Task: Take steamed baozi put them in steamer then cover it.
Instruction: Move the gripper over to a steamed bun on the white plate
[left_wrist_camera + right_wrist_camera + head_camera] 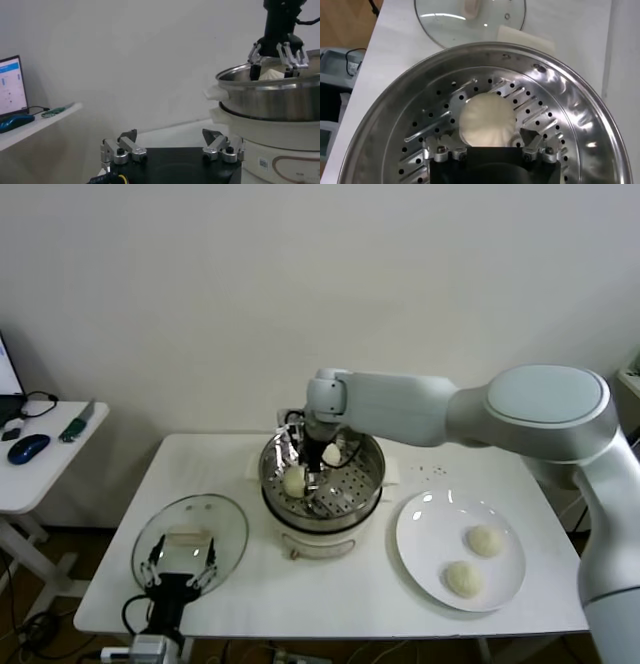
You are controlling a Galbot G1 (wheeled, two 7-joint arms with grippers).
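Observation:
The steamer [322, 476] stands mid-table on its cream pot base [320, 539]. Two baozi [295, 481] [331, 454] lie in it. My right gripper [322, 456] hangs inside the basket, open. In the right wrist view [485, 146] a baozi [487, 120] rests on the perforated floor [555, 135] between the spread fingers [535, 142]. Two more baozi [485, 541] [462, 578] lie on the white plate [430, 534]. The glass cover [190, 539] lies flat on the table's left. My left gripper [180, 572] is open and empty at its near edge, also in the left wrist view [171, 150].
A white side table [40, 469] with a blue mouse [28, 448] stands to the left. The wall is close behind the steamer. The left wrist view shows the steamer [270, 97] and my right gripper [272, 60] above its rim.

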